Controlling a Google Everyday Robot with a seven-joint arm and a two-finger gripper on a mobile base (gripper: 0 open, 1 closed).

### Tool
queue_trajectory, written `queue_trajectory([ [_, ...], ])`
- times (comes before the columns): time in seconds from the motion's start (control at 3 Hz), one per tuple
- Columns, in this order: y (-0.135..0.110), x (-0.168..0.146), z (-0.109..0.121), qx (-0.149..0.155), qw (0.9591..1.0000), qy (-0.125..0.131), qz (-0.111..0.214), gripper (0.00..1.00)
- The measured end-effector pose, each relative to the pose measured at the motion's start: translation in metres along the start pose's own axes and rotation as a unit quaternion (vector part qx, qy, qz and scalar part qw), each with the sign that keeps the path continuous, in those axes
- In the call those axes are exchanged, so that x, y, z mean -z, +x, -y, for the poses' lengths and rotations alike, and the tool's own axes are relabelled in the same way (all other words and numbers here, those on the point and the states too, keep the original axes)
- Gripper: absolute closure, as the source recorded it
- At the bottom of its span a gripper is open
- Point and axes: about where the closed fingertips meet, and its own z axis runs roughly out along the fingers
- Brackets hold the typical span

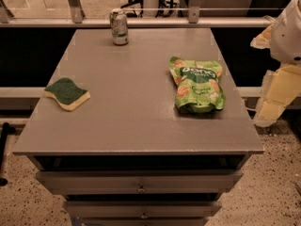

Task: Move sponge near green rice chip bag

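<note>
The sponge (67, 93) lay left of centre, well apart from the bag (197, 84) at right. The gripper (270, 108) hung at the right edge; it was open. Reaching across might nudge the bag.

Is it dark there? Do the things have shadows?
Camera view: dim, warm light; the green rice chip bag and the sponge cast thin shadows on the table; the gripper hangs pale at the right edge, beside the table.
</note>
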Motion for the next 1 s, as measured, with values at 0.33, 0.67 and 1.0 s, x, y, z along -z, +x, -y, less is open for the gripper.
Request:
queue_trajectory([
  [0.33, -0.006, -0.003, 0.002, 0.001, 1.0000, -0.002, 0.008, 0.00],
  [0.67, -0.063, -0.029, 0.015, 0.008, 0.9971, -0.023, 0.073, 0.00],
  [1.0, -0.132, -0.052, 0.027, 0.016, 0.9895, -0.032, 0.140, 0.00],
])
